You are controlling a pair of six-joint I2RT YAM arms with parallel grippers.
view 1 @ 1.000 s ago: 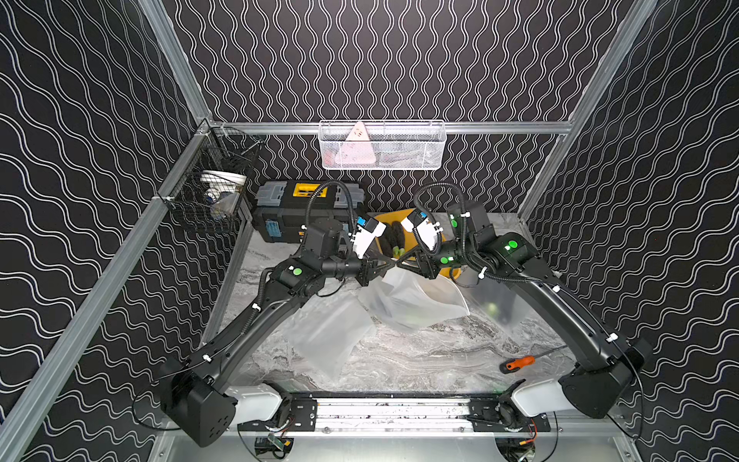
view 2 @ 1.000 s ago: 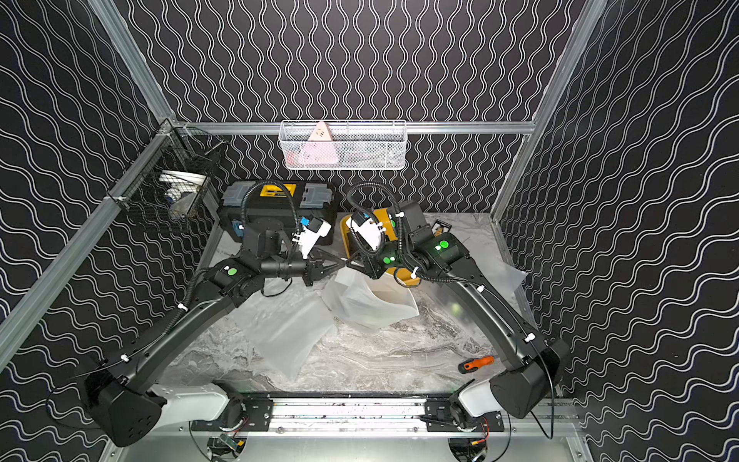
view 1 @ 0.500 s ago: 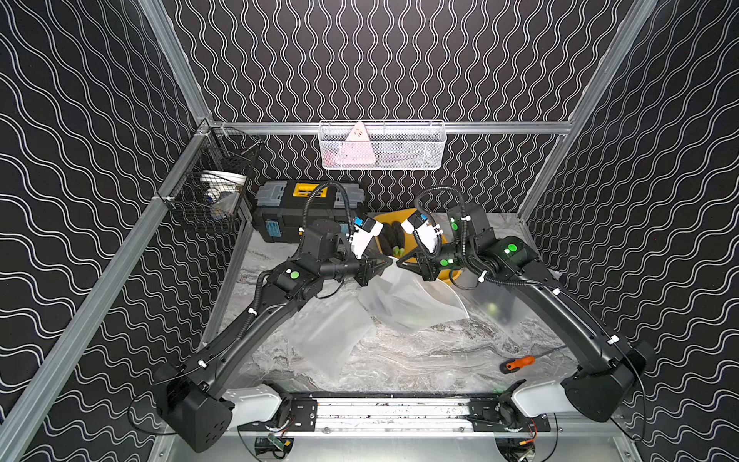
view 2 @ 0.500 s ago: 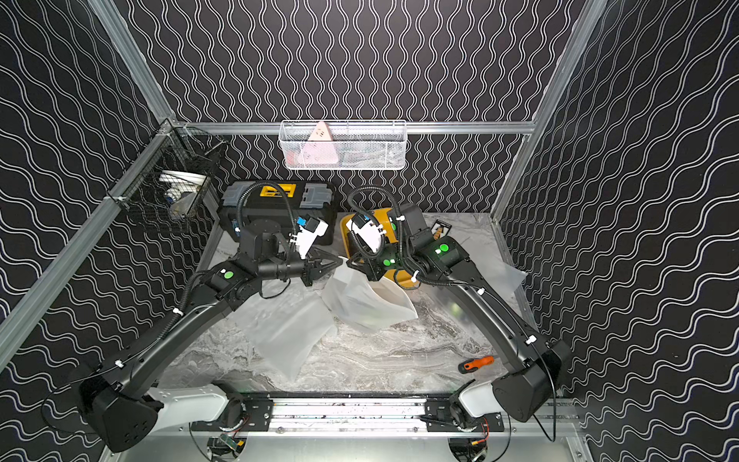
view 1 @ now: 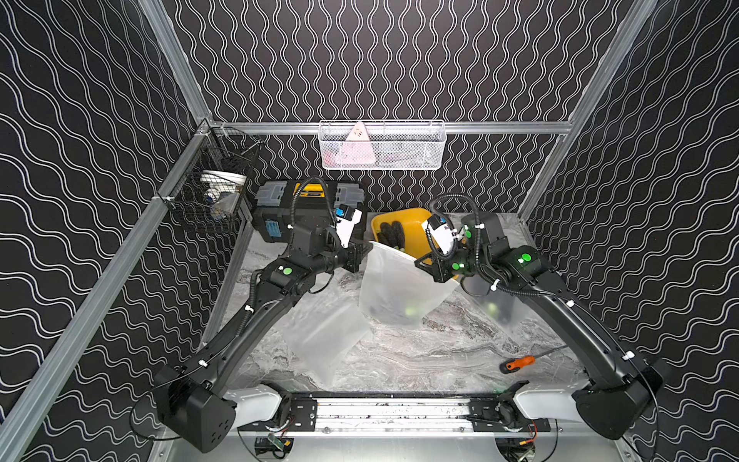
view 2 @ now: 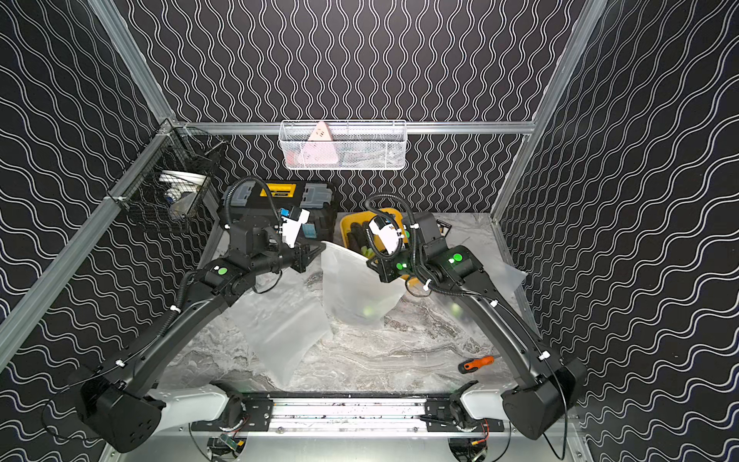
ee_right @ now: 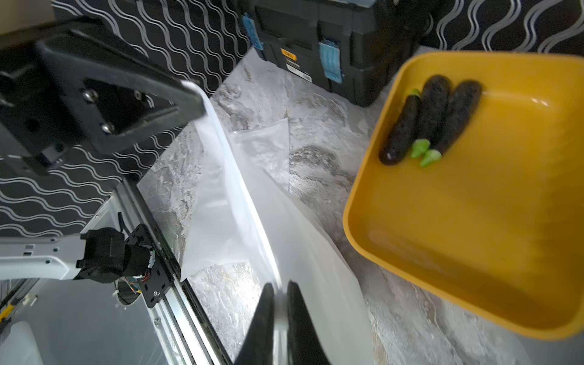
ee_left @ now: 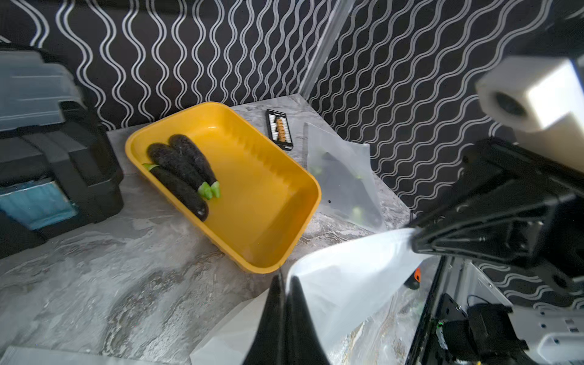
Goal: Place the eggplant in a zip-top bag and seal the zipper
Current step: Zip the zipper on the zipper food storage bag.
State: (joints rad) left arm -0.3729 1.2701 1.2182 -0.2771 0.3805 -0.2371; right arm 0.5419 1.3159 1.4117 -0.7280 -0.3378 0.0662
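A frosted zip-top bag (view 1: pixel 396 288) (view 2: pixel 356 288) hangs above the marble table, its top edge stretched between my two grippers. My left gripper (view 1: pixel 368 252) (view 2: pixel 320 252) (ee_left: pixel 284 279) is shut on one end of that edge. My right gripper (view 1: pixel 418 264) (view 2: pixel 370 262) (ee_right: pixel 278 287) is shut on the other end. A dark shape with a green spot shows faintly through the bag's lower part. Three dark eggplants (view 1: pixel 392 234) (ee_left: pixel 177 170) (ee_right: pixel 433 117) with green stems lie in a yellow tray (view 1: pixel 416 218) (ee_left: pixel 268 221) (ee_right: pixel 474 252) just behind the bag.
A second flat bag (view 1: pixel 324 340) lies on the table below the left arm. Another bag (view 1: pixel 496 304) (ee_left: pixel 341 177) with something dark inside lies at the right. An orange-handled screwdriver (view 1: pixel 518 364) is front right. A black toolbox (view 1: pixel 308 212) stands back left.
My right gripper has closed on the bag's top edge. The bag hangs more upright between the two grippers.
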